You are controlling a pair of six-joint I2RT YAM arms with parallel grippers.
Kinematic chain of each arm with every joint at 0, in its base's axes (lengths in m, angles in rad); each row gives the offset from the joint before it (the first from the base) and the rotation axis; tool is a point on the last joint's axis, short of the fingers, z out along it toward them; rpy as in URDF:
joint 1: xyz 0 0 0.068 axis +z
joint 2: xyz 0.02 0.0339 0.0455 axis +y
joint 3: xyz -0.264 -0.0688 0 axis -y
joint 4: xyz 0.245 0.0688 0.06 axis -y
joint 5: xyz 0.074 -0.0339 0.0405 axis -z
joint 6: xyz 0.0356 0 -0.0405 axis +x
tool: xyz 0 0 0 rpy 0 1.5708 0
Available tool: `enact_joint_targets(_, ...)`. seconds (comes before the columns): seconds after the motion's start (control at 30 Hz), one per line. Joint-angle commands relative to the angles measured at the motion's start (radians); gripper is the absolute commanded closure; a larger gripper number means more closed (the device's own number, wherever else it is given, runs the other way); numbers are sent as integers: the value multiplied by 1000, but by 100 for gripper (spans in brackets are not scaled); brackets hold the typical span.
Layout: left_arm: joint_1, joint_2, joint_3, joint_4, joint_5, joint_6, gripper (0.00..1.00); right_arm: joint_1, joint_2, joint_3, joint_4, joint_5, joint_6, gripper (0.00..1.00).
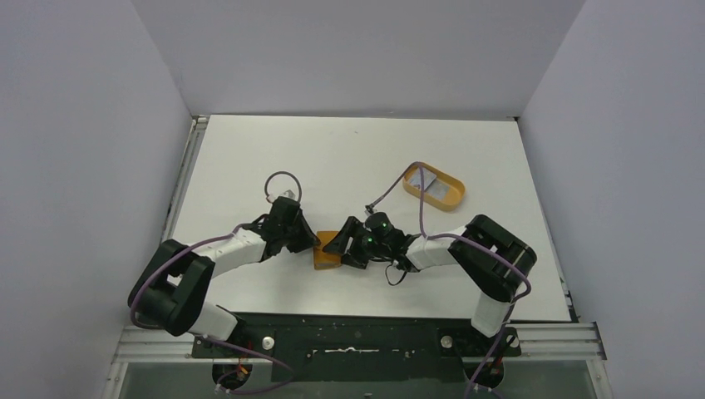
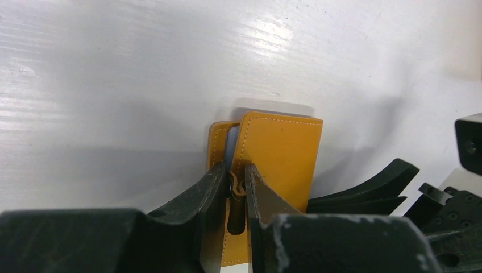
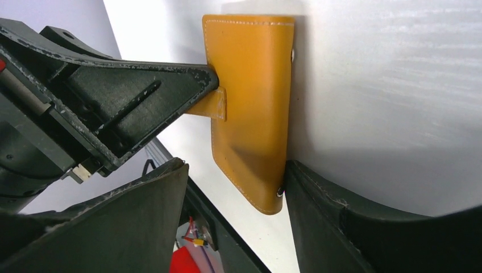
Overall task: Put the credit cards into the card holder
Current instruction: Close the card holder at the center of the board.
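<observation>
The orange-tan card holder (image 1: 326, 253) lies folded on the white table between both grippers. My left gripper (image 1: 314, 243) is shut on its snap tab (image 3: 211, 106); in the left wrist view the gripper (image 2: 237, 170) pinches the tab against the card holder (image 2: 284, 151). A grey-blue edge (image 2: 231, 145) shows between the two flaps; I cannot tell whether it is lining or a card. My right gripper (image 1: 342, 247) is open around one end of the card holder (image 3: 250, 96), its right finger (image 3: 307, 193) touching the corner. Pale credit cards (image 1: 441, 192) lie in the orange tray.
The orange oval tray (image 1: 412, 184) stands at the back right, with the right arm's purple cable looping over it. Another cable loop (image 1: 281, 184) rises behind the left wrist. The table's near edge and the metal base rail (image 1: 349, 337) lie close below the card holder.
</observation>
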Motion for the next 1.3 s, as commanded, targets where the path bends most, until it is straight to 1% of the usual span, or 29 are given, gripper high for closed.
enact_joint_targets(0.0, 19, 112, -95, -133, -90, 11, 100, 30, 51, -59, 46, 64, 79, 36)
enact_joint_targets(0.2, 35, 146, -142, -81, -75, -23, 100, 45, 94, -116, 169, 78, 169, 38)
enact_joint_targets(0.37, 38, 164, -161, -49, -59, -39, 100, 51, 157, -124, 286, 87, 224, 45)
enact_joint_targets(0.47, 38, 168, -169, -42, -55, -41, 100, 56, 179, -113, 311, 99, 232, 50)
enact_joint_targets(0.57, 40, 165, -179, -37, -54, -42, 100, 57, 177, -91, 274, 121, 220, 54)
enact_joint_targets(0.8, 42, 141, -189, -42, -50, -46, 100, 59, 152, -56, 215, 183, 189, 76)
enact_joint_targets(0.9, 42, 120, -189, -55, -47, -48, 100, 62, 148, -52, 218, 178, 171, 92)
enact_joint_targets(0.97, 42, 92, -186, -75, -45, -49, 100, 64, 135, -46, 201, 169, 141, 100)
enact_joint_targets(1.07, 42, 12, -164, -139, -29, -53, 100, 65, 72, -42, 122, 169, 62, 100)
enact_joint_targets(1.1, 42, -28, -151, -173, -27, -53, 94, 65, 37, -42, 87, 169, 25, 100)
enact_joint_targets(1.13, 42, -76, -133, -212, -28, -53, 82, 63, -3, -41, 42, 176, -17, 100)
enact_joint_targets(1.2, 42, -204, -86, -314, -48, -45, 51, 63, -96, -32, -98, 202, -119, 100)
enact_joint_targets(1.23, 42, -265, -54, -391, -64, -39, 43, 62, -147, -30, -160, 219, -162, 100)
enact_joint_targets(1.27, 42, -321, -10, -446, -87, -33, 36, 59, -221, -26, -219, 238, -206, 100)
